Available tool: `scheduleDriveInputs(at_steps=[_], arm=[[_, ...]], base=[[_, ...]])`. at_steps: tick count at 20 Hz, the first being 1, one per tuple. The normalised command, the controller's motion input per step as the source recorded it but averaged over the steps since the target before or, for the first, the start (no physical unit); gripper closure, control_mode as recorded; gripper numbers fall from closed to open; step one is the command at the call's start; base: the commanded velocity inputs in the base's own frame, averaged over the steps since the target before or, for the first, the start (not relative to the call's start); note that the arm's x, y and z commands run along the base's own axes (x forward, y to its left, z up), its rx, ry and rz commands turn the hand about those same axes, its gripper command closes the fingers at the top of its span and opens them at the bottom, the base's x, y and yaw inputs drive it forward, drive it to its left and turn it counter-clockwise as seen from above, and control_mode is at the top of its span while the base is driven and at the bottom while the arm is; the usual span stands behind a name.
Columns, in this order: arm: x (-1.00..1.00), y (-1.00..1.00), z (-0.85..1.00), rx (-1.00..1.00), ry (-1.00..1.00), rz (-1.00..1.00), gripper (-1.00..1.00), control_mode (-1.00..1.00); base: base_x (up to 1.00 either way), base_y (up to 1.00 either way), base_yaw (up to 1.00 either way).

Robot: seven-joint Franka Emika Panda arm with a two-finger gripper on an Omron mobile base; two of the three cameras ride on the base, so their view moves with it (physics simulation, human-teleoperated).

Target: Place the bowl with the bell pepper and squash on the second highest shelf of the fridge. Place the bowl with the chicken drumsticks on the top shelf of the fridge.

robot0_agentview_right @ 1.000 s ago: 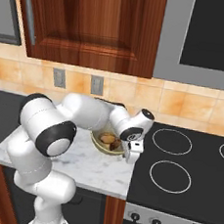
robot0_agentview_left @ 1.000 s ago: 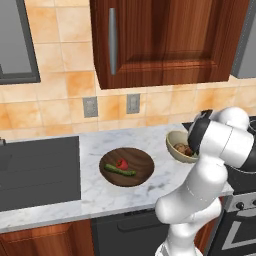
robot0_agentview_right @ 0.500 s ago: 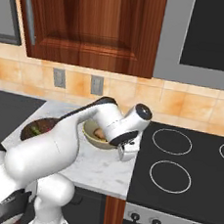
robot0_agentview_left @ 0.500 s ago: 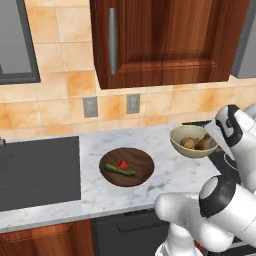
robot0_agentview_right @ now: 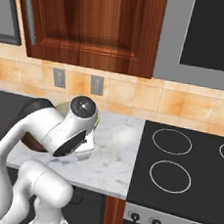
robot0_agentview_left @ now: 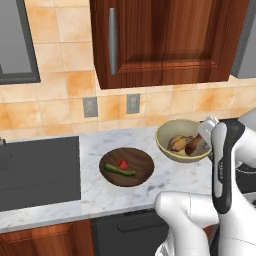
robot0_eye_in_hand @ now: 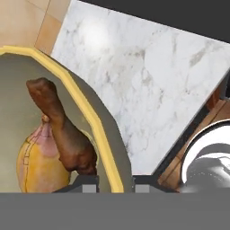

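A tan bowl (robot0_agentview_left: 170, 145) with a yellow rim (robot0_eye_in_hand: 92, 116) holds golden-brown chicken drumsticks (robot0_agentview_left: 184, 143), one with a dark bone end (robot0_eye_in_hand: 47, 99). My gripper (robot0_eye_in_hand: 115, 183) is shut on that bowl's rim at its right side (robot0_agentview_left: 206, 131), one finger inside and one outside. To the left on the marble counter (robot0_agentview_left: 95, 195) sits a dark wooden bowl (robot0_agentview_left: 143, 161) with a small red bell pepper (robot0_agentview_left: 121, 163) and a slim green squash (robot0_agentview_left: 120, 171). The fridge and its shelves are out of view.
A dark flat panel (robot0_agentview_left: 35, 172) lies in the counter at the left. A black stove top (robot0_agentview_right: 181, 166) with ring burners adjoins the counter on the right. Wooden wall cabinets (robot0_agentview_left: 165, 40) hang above, with outlets (robot0_agentview_left: 133, 103) on the tiled wall.
The jaws have closed on the drumstick bowl's rim. The arm has swung into a new pose and the bowl looks slightly raised. The wooden bowl has not moved.
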Motion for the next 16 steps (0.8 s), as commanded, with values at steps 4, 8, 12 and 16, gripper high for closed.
scheduleDriveInputs(at_steps=[4, 8, 12, 16], arm=[[-0.49, 0.66, 0.83, 0.08, 0.04, 0.10, 1.00, -1.00], [0.00, 0.00, 0.00, 0.02, 0.00, 0.00, 1.00, -1.00], [-0.07, 0.00, 0.00, 0.00, 0.00, 0.00, 1.00, 1.00], [0.00, 0.00, 0.00, 0.00, 0.00, 0.00, 1.00, 1.00]], base=[[0.00, 0.00, 0.00], [0.00, 0.00, 0.00], [-0.42, 0.00, 0.00], [-0.66, 0.00, 0.00]])
